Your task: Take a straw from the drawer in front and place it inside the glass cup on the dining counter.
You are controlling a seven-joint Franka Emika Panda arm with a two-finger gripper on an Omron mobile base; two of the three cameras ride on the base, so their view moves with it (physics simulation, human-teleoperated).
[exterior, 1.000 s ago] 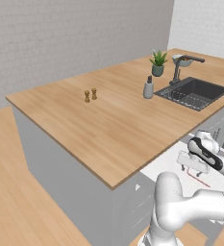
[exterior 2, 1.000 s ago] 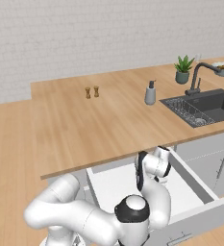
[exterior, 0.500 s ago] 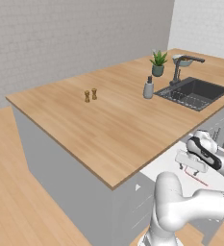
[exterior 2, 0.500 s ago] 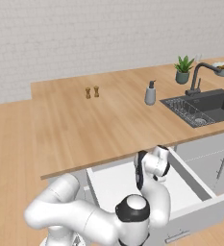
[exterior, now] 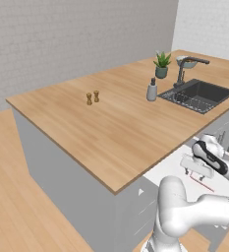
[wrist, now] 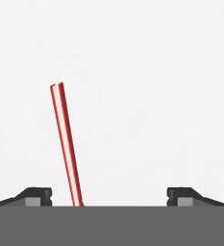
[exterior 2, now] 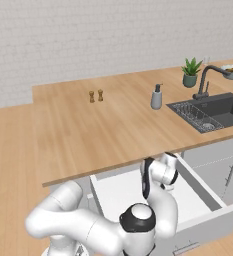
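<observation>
Straw (wrist: 66,144) is lying flat on the white floor of the open drawer (exterior 2: 195,185), a red stripe with a pale centre, running in the hand view from 11 o'clock down to 6 o'clock, where it is passing out of sight between the 2 dark fingertips (wrist: 36,196). It is sitting nearer the left tip than the right, not centred.

Gripper (exterior: 193,172) is hanging over the drawer with its jaws spread wide, nothing between them but air; no contact with the straw showing. From the left base view the straw (exterior: 201,183) is showing as a thin red line at 5 o'clock just below the hand.

Change over the last second: the hand is staying at almost the same height over the drawer in both base views, and the jaws are beginning to narrow very slightly from fully spread. Base and counter are holding the same framing.

Reading: descent onto the straw is nearly done and the squeeze is only starting. Pickup is not yet made. The glass is not identifiable on the wooden counter (exterior: 111,123) from these angles. The off-centre straw may roll or skate when the nearer finger meets it first.
</observation>
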